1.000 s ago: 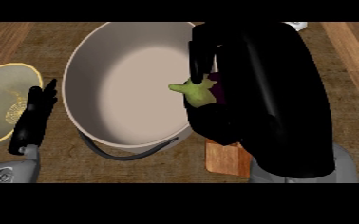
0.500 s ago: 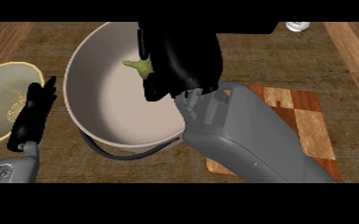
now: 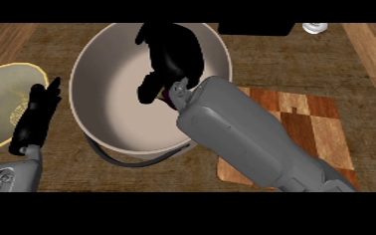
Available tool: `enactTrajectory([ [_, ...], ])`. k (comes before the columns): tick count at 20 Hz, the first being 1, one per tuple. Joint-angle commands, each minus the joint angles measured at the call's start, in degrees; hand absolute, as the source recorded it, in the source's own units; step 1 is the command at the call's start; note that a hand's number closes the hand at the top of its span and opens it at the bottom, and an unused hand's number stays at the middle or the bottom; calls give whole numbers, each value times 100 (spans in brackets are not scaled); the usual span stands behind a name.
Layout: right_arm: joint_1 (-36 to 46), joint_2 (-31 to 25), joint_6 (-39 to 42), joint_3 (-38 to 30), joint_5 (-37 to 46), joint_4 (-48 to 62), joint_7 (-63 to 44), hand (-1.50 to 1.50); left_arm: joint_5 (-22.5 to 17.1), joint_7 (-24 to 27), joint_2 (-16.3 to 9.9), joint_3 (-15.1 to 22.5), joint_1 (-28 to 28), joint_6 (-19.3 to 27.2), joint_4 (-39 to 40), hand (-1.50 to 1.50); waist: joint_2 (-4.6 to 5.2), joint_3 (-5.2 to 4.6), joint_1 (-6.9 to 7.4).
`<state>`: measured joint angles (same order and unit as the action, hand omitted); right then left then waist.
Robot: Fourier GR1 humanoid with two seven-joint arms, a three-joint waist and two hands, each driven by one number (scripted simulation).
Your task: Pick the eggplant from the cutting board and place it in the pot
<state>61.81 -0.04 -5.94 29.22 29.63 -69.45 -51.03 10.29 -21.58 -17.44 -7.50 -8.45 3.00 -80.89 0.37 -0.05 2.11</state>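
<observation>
Right black hand [image 3: 172, 55] over the big round grey pot [image 3: 92, 87], fingers curled down, purple eggplant [image 3: 170, 97] just peeking under it (mostly hidden), left black hand [image 3: 37, 112] resting beside, fingers straight, wooden striped cutting board [image 3: 308, 119] right of pot.

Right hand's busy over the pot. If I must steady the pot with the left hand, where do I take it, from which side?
Probably best to take the dark handle that loops out from the near rim of the pot. Come from the near left, where the left hand rests open; the right hand, curled on the eggplant, and its forearm block the right side.
</observation>
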Motion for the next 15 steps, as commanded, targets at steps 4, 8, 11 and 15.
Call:
enactTrajectory([
  [4,-276,4,-1765,-81,-822,245,735,-150,170,-40,160,147,184,135,-216,0,-11,6,11],
  [8,-339,4,-2914,-476,-889,433,1437,-150,76,101,98,-25,71,117,60,0,24,6,-16],
  [11,-523,4,-3603,-304,-898,294,1473,-150,74,-14,-4,-57,72,19,6,0,-13,5,-69],
  [15,-1233,-296,-3307,-820,-834,-612,1479,-150,106,8,193,-11,279,150,-164,0,-62,8,-262],
])
